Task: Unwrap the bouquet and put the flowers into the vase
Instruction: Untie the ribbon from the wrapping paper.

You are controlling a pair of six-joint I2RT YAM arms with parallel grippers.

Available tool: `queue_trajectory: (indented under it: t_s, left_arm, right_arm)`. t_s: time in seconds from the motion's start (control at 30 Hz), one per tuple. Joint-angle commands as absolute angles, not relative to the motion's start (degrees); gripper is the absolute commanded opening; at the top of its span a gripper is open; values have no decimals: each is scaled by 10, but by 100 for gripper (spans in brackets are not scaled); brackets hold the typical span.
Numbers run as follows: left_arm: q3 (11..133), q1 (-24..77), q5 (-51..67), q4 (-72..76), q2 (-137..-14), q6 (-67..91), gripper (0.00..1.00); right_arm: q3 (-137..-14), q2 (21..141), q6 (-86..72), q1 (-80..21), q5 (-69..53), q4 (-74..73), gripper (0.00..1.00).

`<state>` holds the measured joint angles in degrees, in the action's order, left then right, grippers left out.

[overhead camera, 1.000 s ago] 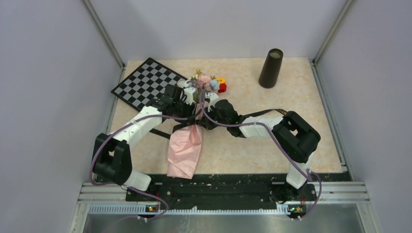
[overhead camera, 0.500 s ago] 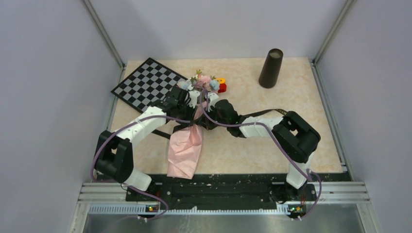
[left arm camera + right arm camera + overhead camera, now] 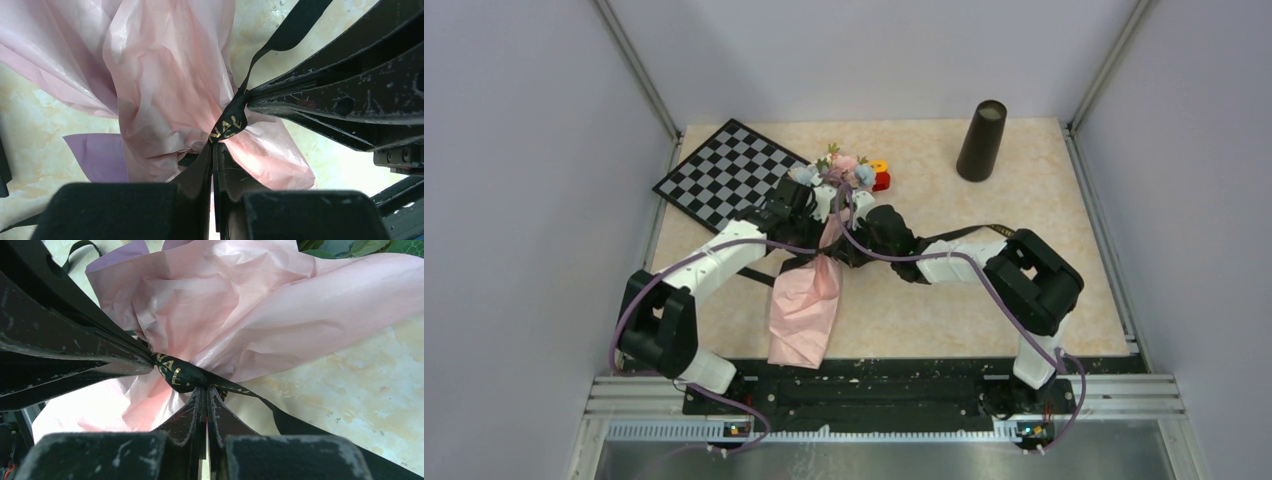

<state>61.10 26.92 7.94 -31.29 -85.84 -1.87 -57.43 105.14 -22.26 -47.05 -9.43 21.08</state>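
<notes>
Left gripper [image 3: 215, 146] closed; right gripper [image 3: 206, 389] closed; tips together

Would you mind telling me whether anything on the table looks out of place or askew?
The checkered board lies diagonal to the table edges at the far left, and a red-and-yellow block sits right beside the flowers. The vase stands upright; nothing is spilled.

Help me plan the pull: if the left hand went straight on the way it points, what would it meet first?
The left hand is pinching the black ribbon; straight beyond lies the pink paper of the bouquet. The right hand looks just off that line, though depth is unclear.
</notes>
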Motion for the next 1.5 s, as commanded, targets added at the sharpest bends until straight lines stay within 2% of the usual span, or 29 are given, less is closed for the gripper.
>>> queue_trajectory:
  t_s: [0.0, 0.57, 0.97, 1.27, 1.47]
  left_arm:
    - [620, 272, 69, -291, -823, -25, 5]
    - [619, 272, 32, -293, -811, -8, 0]
    - [588, 269, 45, -257, -805, 133, 0]
    - [530, 255, 20, -203, -742, 209, 0]
    - [487, 229, 50, -177, -712, 250, 0]
  right_arm:
    - [-572, 1037, -224, -466, -87, 224, 0]
    - [-569, 1039, -237, -461, -66, 212, 0]
    - [-564, 1031, -247, -454, -73, 197, 0]
    - [-546, 1018, -251, -451, -51, 183, 0]
    - [-535, 1014, -256, -449, -44, 178, 0]
